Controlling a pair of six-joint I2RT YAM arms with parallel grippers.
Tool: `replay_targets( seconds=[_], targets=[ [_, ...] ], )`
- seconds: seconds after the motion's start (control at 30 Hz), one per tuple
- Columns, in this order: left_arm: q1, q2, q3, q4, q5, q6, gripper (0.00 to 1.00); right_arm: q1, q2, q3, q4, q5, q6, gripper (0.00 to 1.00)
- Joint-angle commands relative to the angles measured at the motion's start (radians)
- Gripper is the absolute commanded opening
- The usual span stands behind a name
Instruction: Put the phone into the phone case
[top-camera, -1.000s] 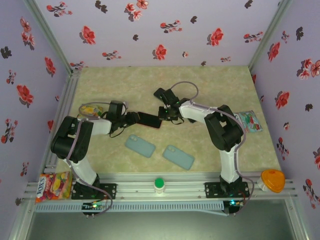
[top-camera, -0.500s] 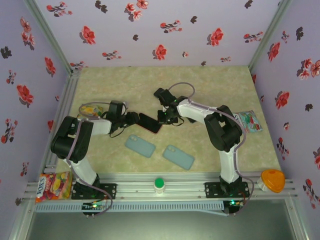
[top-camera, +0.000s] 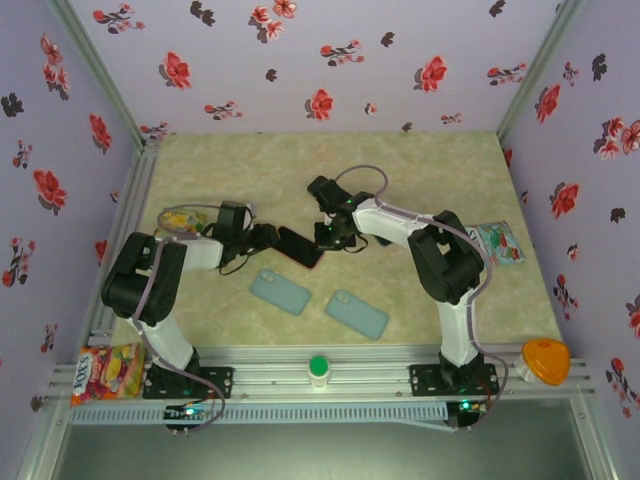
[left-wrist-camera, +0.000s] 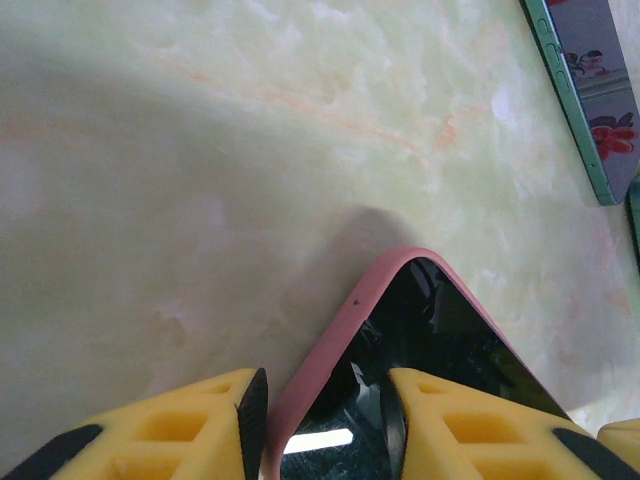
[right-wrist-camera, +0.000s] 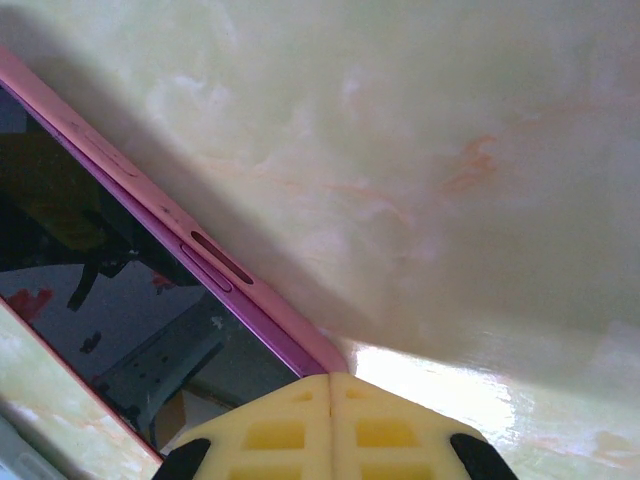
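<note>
The phone (left-wrist-camera: 440, 340) sits in its pink case (left-wrist-camera: 335, 335) near the middle of the counter (left-wrist-camera: 200, 150), between the two arms. The left gripper (left-wrist-camera: 325, 400) is closed part way and pinches one end of the phone and case. The right gripper (right-wrist-camera: 330, 385) is shut tight with nothing in it, and its tip is by the corner at the other end. If it pushes too hard, the phone could slide out of the left pinch. If it misses the rim, that corner may not click in.
</note>
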Motion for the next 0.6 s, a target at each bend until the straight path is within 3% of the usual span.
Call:
replay_targets(
  seconds=[0.0,0.57],
  targets=[
    [-0.009,0.025,0.007,0.037,-0.002,0.004,0.40,0.013,-0.044,0.000,-0.056,-0.009,-0.017,0.00],
    [-0.011,0.022,0.006,0.036,-0.006,0.002,0.43,0.021,-0.039,-0.005,-0.035,-0.034,-0.010,0.00]
  ],
)
